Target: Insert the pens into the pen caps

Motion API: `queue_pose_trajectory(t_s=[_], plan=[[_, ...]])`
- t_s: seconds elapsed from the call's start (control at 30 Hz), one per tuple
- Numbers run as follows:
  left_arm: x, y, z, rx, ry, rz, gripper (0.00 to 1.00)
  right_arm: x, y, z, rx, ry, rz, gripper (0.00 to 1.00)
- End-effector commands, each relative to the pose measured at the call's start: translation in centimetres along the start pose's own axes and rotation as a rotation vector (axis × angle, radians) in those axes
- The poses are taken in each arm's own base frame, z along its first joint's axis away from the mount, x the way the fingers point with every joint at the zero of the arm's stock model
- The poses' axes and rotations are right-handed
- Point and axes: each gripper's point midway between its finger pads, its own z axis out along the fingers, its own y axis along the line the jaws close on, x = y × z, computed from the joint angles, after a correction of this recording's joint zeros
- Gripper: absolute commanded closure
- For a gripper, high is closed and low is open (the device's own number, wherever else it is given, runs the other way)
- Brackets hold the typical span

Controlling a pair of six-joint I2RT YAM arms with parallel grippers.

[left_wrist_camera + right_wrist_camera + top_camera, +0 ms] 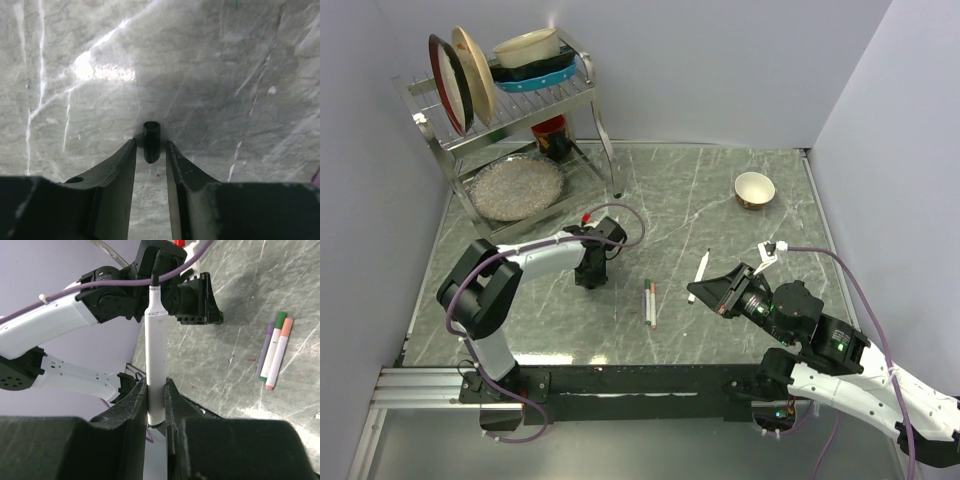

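A black pen cap (151,135) lies on its side on the marble table (720,200). It sits between the fingertips of my left gripper (151,142), whose jaws are open with a small gap on each side of it. In the top view my left gripper (590,276) points straight down at the table. My right gripper (155,381) is shut on a white uncapped pen (155,355). Its dark tip points toward the back of the table. In the top view this pen (700,268) sticks out of my right gripper (710,287). Three capped pens (650,302), purple, green (274,342) and orange (279,357), lie side by side mid-table.
A metal dish rack (510,110) with plates and bowls stands at the back left. A small bowl (754,188) sits at the back right. Grey walls close in the table on the left, back and right.
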Motion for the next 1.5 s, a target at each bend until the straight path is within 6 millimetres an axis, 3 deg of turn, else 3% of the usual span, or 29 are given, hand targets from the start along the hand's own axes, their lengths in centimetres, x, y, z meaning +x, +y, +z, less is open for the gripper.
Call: queue_pose_trajectory(t_s=[0.0, 0.43, 0.6, 0.7, 0.83, 0.87, 0.93, 0.97, 1.3, 1.47], plan=[[0.4, -0.4, 1.8, 0.013, 0.049, 0.009, 0.68, -1.1, 1.8, -0.3, -0.057, -0.03, 0.008, 1.0], [0.9, 0.6, 2.9, -0.011, 0.072, -0.004, 0.76, -0.9, 1.7, -0.1, -0.056, -0.026, 0.005, 1.0], [0.8, 0.2, 2.7, 0.017, 0.069, 0.008, 0.9, -0.1, 1.8, 0.4, -0.063, 0.01, -0.008, 1.0], [0.1, -1.2, 1.4, 0.109, 0.049, -0.012, 0.99, 0.8, 1.6, 0.8, -0.064, 0.047, -0.011, 1.0], [-0.1, -4.1, -1.8, 0.324, 0.031, -0.06, 0.99, 2.2, 1.6, 1.3, -0.107, 0.094, -0.02, 1.0], [-1.3, -5.5, -3.8, 0.423, -0.022, -0.094, 0.99, 2.5, 1.8, 1.5, -0.127, 0.098, -0.018, 1.0], [-1.0, -6.3, -5.4, 0.515, -0.035, -0.115, 0.99, 3.5, 1.9, 1.7, -0.151, 0.14, -0.025, 1.0], [-1.9, -7.0, -7.5, 0.591, -0.075, -0.15, 0.99, 3.8, 1.9, 1.9, -0.167, 0.146, -0.03, 1.0], [-3.5, -8.9, -17.3, 0.956, -0.169, -0.263, 0.99, 8.0, 2.3, 4.0, -0.25, 0.303, -0.056, 1.0], [-4.3, -9.3, -23.8, 1.208, -0.249, -0.36, 0.99, 8.9, 2.8, 4.6, -0.276, 0.331, -0.058, 1.0]])
